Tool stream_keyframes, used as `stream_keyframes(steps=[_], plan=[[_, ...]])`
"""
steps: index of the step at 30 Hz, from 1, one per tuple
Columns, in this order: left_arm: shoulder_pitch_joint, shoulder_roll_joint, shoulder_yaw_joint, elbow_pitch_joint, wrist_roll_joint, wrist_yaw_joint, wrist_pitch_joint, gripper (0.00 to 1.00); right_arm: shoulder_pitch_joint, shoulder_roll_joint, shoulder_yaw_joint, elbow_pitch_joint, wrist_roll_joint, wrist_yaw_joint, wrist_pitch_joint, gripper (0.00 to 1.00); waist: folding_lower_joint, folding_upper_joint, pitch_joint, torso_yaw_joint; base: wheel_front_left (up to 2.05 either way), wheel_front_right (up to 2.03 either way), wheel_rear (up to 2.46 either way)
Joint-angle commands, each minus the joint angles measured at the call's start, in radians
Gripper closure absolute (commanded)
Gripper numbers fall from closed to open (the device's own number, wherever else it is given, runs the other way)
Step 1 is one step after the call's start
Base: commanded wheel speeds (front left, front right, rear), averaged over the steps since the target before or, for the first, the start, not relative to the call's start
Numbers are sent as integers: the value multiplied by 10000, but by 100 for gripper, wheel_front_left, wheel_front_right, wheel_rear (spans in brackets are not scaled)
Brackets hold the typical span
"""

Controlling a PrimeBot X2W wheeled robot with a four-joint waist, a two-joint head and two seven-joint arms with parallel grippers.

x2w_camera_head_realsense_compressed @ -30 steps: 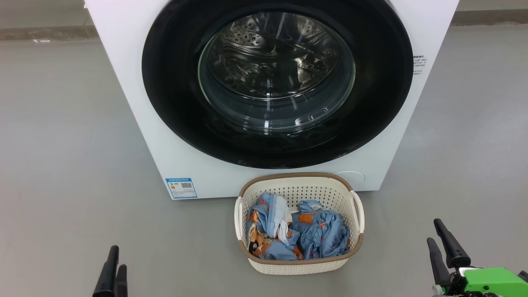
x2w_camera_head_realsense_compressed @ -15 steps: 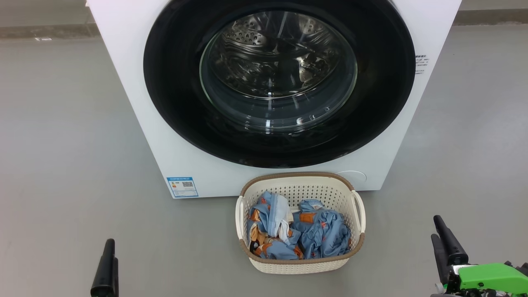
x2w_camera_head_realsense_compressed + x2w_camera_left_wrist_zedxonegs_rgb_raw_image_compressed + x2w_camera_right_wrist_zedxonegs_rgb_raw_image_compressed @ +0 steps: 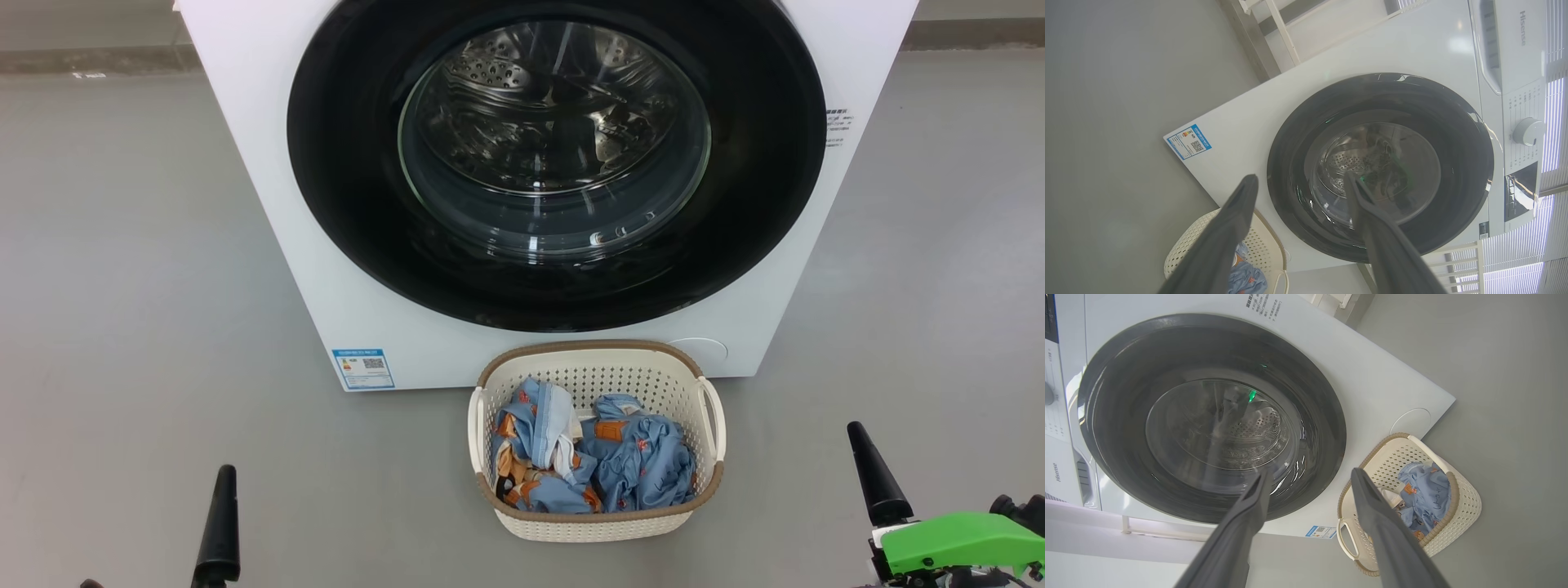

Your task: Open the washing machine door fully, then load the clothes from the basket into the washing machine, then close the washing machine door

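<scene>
1. Head view: the large round washing machine door (image 3: pixel 555 139), with a glossy black rim and a clear glass bowl, sits shut on the big white front-loading washing machine (image 3: pixel 261 204). By my read nothing of the task is done: opening, loading and closing are all left. The small cream-white perforated plastic basket (image 3: pixel 588 349) with a brown rim stands on the grey floor (image 3: pixel 122 286) just in front of the machine, below the door. The light blue clothes (image 3: pixel 620 465) with orange-brown print are all inside it. The left gripper (image 3: pixel 222 490) is low left and the right gripper (image 3: pixel 873 465) low right. Both are well apart from door and basket, touching nothing.
2. Left wrist view: left gripper jaws are spread wide and empty. The door is ahead, beyond the tips, no contact. The basket edge is low, off to the side.
3. Right wrist view: right gripper jaws are also wide apart, holding nothing. The door is ahead of the tips, apart. The basket with the clothes sits off to the side, farther away.
</scene>
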Motion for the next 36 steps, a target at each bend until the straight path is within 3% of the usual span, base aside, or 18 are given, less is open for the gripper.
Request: stream_keyframes(steps=[1,36], plan=[[-247,180,102,-365,343,-2,-125,0,-519,-114,116,-299,-314,37,-134,0,0,0,1,1,0,0,0],[-256,340,-76,-645,4863,-5,-1152,0,-843,-731,1129,-153,-3396,54,-1169,0,0,0,7,69,0,0,0]])
